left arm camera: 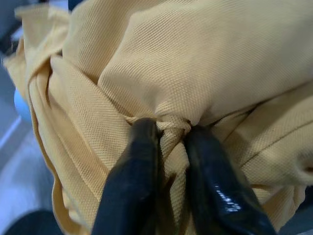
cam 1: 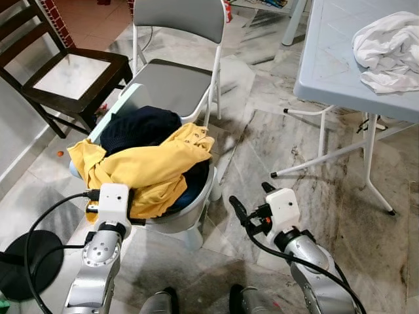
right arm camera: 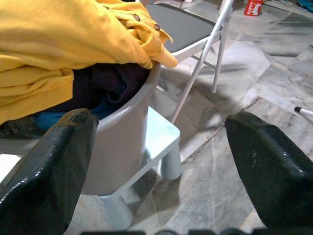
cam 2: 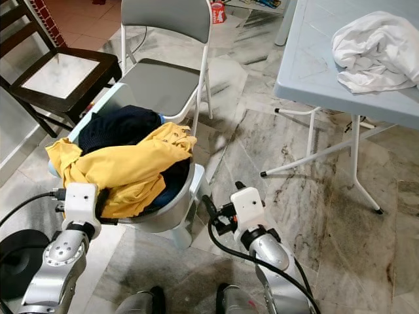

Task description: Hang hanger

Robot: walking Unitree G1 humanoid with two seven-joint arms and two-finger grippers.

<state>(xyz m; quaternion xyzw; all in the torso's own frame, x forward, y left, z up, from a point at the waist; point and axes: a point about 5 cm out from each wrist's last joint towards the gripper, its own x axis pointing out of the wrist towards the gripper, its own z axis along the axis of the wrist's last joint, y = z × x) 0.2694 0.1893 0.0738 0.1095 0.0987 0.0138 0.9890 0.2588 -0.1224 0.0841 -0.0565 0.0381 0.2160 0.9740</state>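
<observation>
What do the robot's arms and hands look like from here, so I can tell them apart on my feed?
Both arms are silver metal with round joint housings. Each ends in a white boxy wrist block that carries two long, glossy black fingers. The left hand has black cables looping from its white block out to the side. The right hand has a black cable along its forearm and small red details near the finger base.

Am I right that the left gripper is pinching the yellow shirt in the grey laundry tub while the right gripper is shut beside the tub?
Not quite. The left gripper does pinch a fold of the yellow shirt in the grey laundry tub, but the right gripper is open, not shut: the right wrist view shows its two black fingers spread wide apart beside the tub.
</observation>
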